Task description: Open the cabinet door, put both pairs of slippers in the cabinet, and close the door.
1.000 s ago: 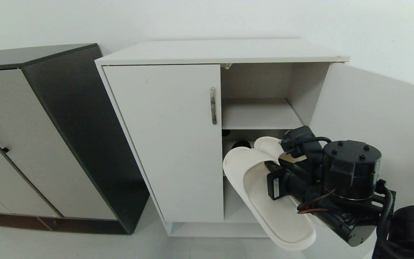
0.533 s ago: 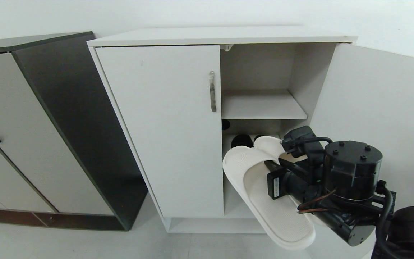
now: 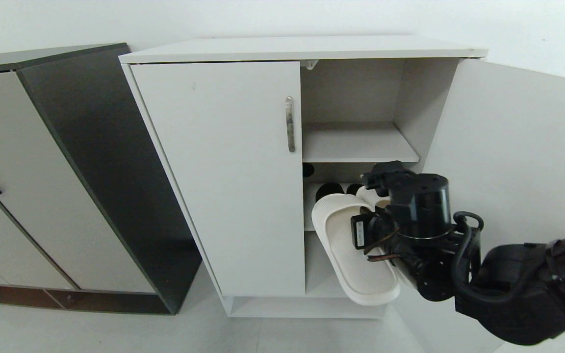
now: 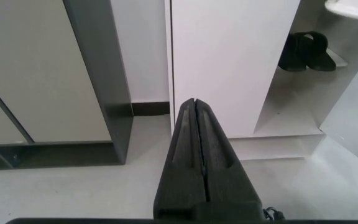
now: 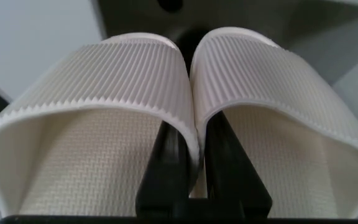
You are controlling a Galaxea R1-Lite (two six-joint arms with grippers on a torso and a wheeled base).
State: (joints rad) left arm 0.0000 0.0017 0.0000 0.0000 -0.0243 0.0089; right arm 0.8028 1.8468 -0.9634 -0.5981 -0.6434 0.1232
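While the white slippers [image 3: 356, 250] hang before the open half of the cabinet [image 3: 223, 171], inner walls pinched together in my right gripper [image 5: 197, 162], I should level them and enter clear of the black slippers [image 3: 330, 191] inside. My left gripper [image 4: 194, 143] is closed, empty.

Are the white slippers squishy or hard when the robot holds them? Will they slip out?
Probably soft and bendy: the white slippers look like thick foam, and the right gripper pinches both inner walls together. Likely light, since one pinch holds the pair out in the air. The ribbed surface should help against slipping.
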